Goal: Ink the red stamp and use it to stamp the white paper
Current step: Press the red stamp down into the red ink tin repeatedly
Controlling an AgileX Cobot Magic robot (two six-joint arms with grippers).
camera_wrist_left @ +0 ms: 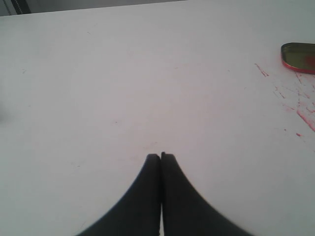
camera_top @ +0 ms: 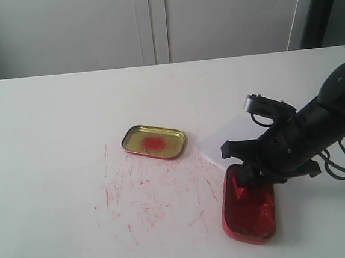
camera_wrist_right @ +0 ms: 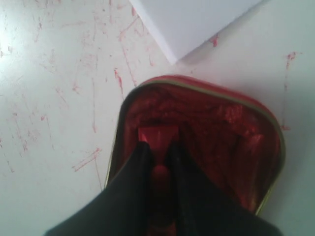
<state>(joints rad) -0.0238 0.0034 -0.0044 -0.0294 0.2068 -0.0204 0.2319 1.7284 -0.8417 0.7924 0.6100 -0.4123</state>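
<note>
The red stamp (camera_wrist_right: pixel 157 137) is held by its handle between the fingers of my right gripper (camera_wrist_right: pixel 158 147), which is shut on it; its block base presses into the red ink tin (camera_wrist_right: pixel 221 132). In the exterior view the right gripper (camera_top: pixel 245 182) reaches down into the far end of that ink tin (camera_top: pixel 249 210), and the stamp barely shows there. The white paper (camera_top: pixel 230 137) lies just beyond the tin, partly hidden by the arm; its corner (camera_wrist_right: pixel 192 19) shows in the right wrist view. My left gripper (camera_wrist_left: pixel 161 156) is shut on nothing above bare table and does not appear in the exterior view.
A gold-coloured tin lid (camera_top: pixel 153 141) with a red smear lies left of the paper; its edge (camera_wrist_left: pixel 298 56) shows in the left wrist view. Red scratch marks (camera_top: pixel 154 194) cover the white tabletop between the lid and the ink tin.
</note>
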